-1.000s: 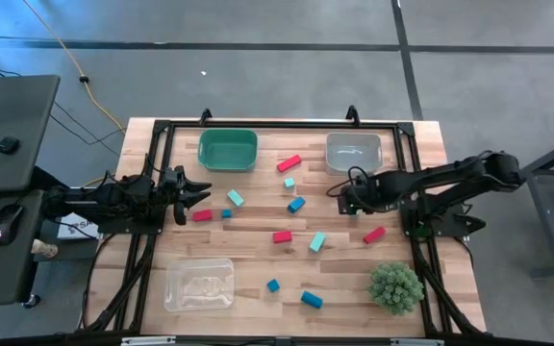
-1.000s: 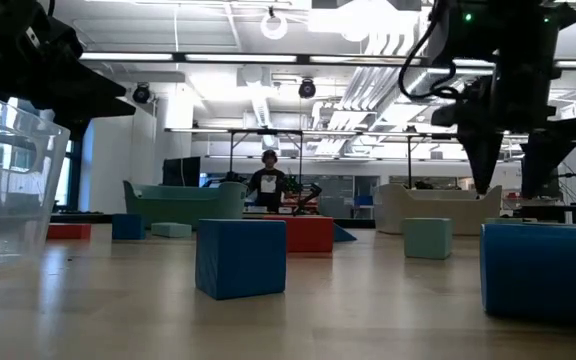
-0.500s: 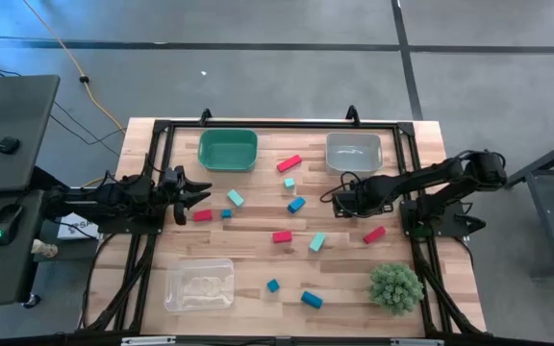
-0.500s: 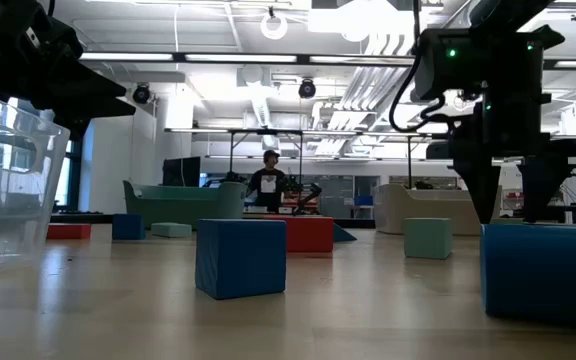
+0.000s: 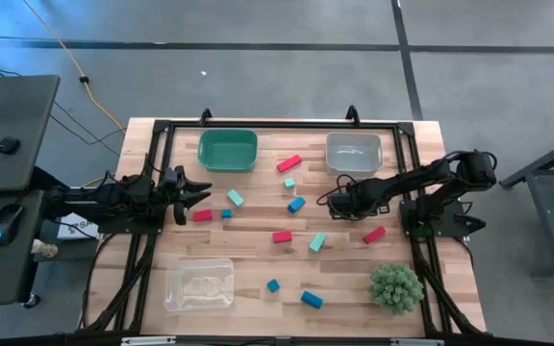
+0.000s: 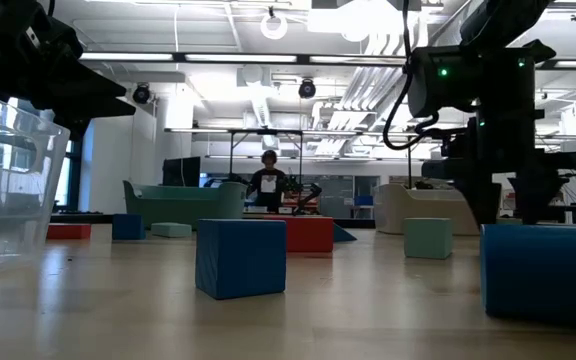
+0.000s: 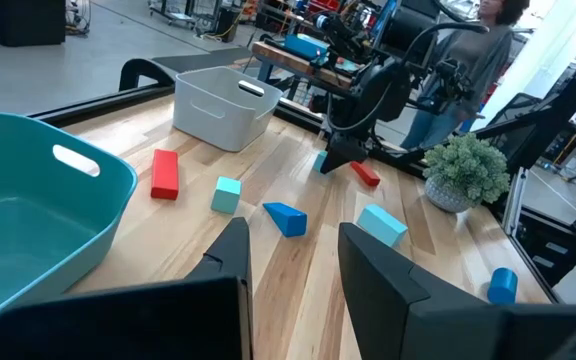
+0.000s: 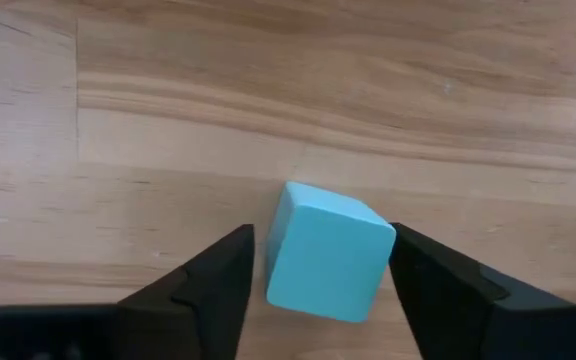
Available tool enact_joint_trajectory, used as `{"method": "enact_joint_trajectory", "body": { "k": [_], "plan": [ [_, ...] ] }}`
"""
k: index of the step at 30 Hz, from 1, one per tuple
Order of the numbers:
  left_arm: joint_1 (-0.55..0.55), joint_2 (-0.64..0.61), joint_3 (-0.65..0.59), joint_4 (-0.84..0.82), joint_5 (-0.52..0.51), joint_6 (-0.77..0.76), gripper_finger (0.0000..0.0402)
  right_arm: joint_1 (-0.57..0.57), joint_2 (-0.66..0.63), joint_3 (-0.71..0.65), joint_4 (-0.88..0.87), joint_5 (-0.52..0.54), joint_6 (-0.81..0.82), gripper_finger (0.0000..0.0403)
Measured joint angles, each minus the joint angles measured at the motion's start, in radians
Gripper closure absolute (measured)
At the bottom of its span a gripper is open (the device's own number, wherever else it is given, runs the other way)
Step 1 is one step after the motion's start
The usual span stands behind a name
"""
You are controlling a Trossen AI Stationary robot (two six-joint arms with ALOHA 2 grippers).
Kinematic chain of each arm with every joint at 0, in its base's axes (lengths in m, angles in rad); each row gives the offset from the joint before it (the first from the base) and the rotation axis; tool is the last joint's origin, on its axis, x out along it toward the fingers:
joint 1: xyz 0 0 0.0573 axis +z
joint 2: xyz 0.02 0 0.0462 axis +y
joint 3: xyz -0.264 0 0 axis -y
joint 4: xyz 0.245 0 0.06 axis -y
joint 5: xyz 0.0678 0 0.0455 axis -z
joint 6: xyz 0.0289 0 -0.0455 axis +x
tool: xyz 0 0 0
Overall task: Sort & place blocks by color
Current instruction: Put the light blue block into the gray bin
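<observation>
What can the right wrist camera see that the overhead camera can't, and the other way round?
Only the right wrist view: a light teal block up close, sitting between the open fingers of the right tool; from above the arm hides it.
Only the high view: the green bin, grey bin, clear bin, spiky plant, the waiting left tool and other blocks, such as a red block.
Both: the wooden table and the right tool.
</observation>
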Motion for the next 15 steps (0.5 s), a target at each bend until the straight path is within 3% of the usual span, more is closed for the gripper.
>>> {"method": "enact_joint_trajectory", "body": {
  "k": [8,15],
  "plan": [
    [0.0,0.0,0.0,0.0,0.0,0.0,0.0326,0.0,-0.001,0.0,0.001,0.003,-0.008,0.0279],
    [0.0,0.0,0.0,0.0,0.0,-0.003,0.0326,0.001,-0.021,0.013,0.001,-0.015,-0.063,0.0286]
  ]
}}
